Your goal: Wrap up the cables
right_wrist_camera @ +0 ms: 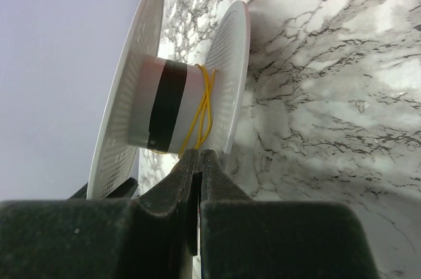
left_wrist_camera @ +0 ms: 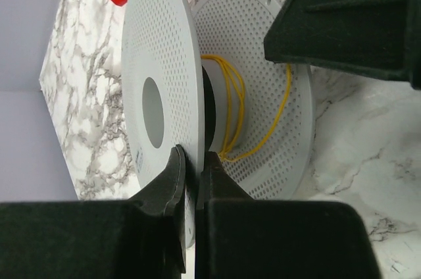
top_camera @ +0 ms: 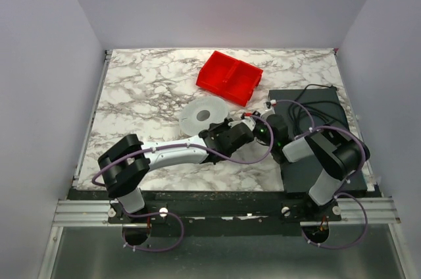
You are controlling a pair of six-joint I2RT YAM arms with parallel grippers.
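A white spool (left_wrist_camera: 158, 95) with two perforated flanges lies flat on the marble table (top_camera: 145, 88). The thin yellow cables (left_wrist_camera: 231, 98) loop round its hub beside a black band (right_wrist_camera: 168, 104). My left gripper (left_wrist_camera: 193, 168) is shut on the rim of the near flange. My right gripper (right_wrist_camera: 199, 155) is shut just beside the hub, and the yellow cables (right_wrist_camera: 205, 104) run down into its fingertips. From above, both grippers meet next to the spool (top_camera: 199, 116), the left one (top_camera: 220, 135) beside the right one (top_camera: 256, 131).
A red two-compartment bin (top_camera: 229, 77) sits behind the spool. A dark mat (top_camera: 316, 95) covers the table's right side, with a thicker black cord (top_camera: 309, 104) lying on it. The right gripper's black body (left_wrist_camera: 348, 16) fills the top right of the left wrist view.
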